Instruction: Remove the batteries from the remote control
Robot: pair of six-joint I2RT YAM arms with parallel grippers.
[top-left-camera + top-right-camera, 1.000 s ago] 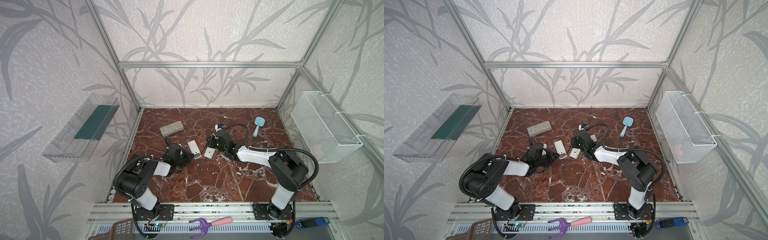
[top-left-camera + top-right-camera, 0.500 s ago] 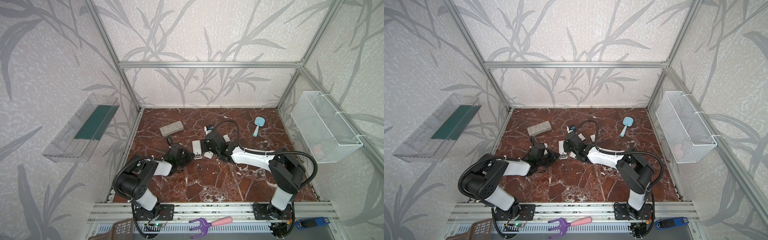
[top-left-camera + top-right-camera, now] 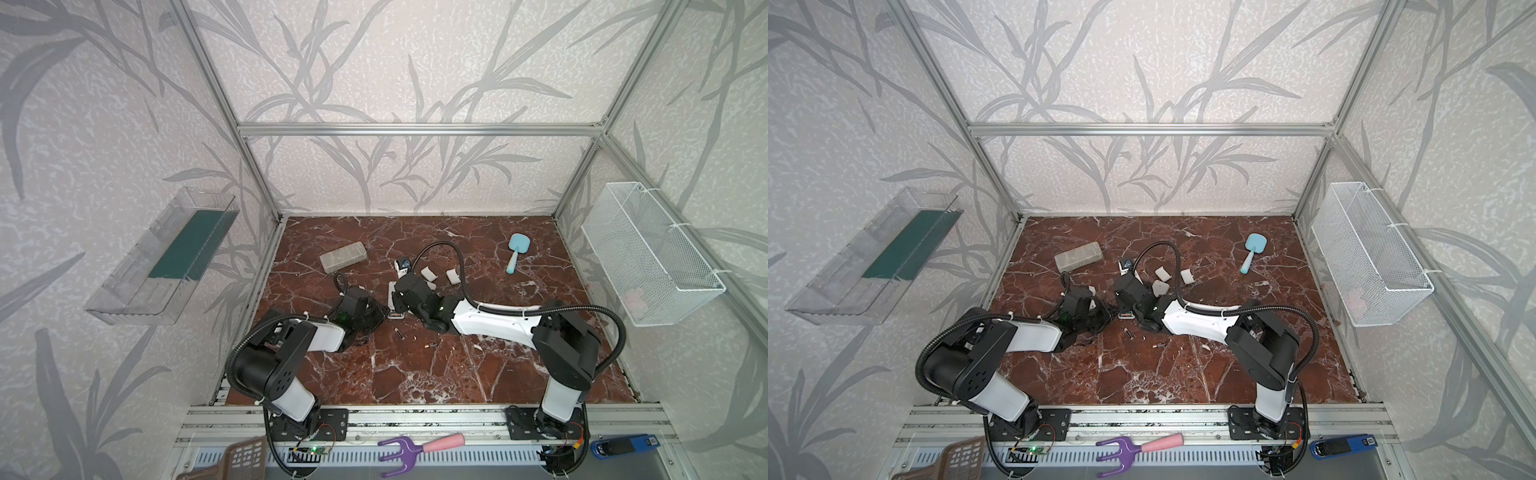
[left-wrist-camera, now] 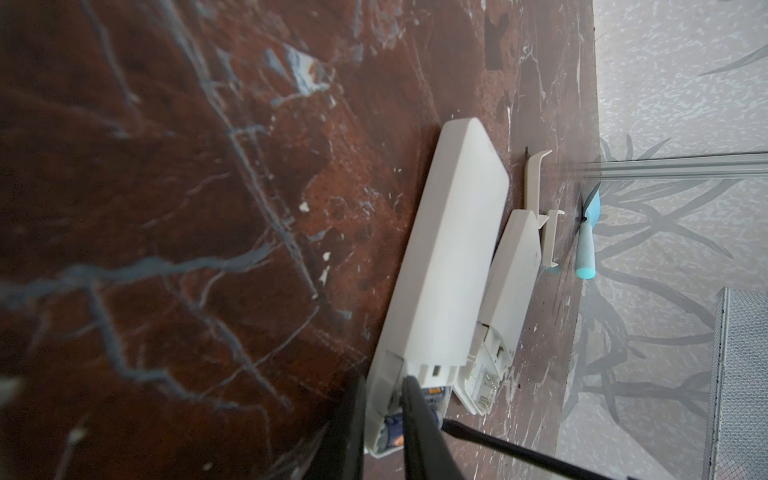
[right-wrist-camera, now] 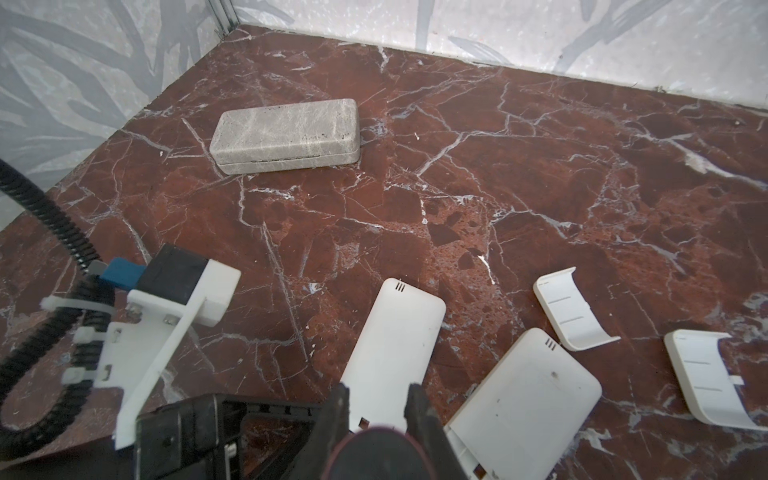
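The white remote control [image 4: 449, 266] lies face down with its battery bay open at the near end. My left gripper [image 4: 384, 419] is shut on the bay's side wall, one finger outside and one inside. A blue and orange battery [image 4: 392, 430] still sits in the bay. My right gripper [image 5: 378, 409] is shut on a dark red screwdriver handle [image 5: 376, 455], and the black shaft [image 4: 498, 444] reaches the bay's edge. Two loose batteries [image 3: 400, 333] [image 3: 432, 345] lie on the floor in front of the grippers. In both top views the grippers meet at the remote [image 3: 392, 293].
A second white remote [image 5: 523, 399] lies right beside the first, with two loose covers [image 5: 569, 307] [image 5: 706, 374] behind it. A grey case [image 5: 286, 135] sits at the back left and a light blue brush [image 3: 514, 253] at the back right. A wire basket [image 3: 648, 253] hangs on the right wall.
My right arm has swung left across the floor, carrying the screwdriver to the remote's open end. The left gripper has stayed on the remote.
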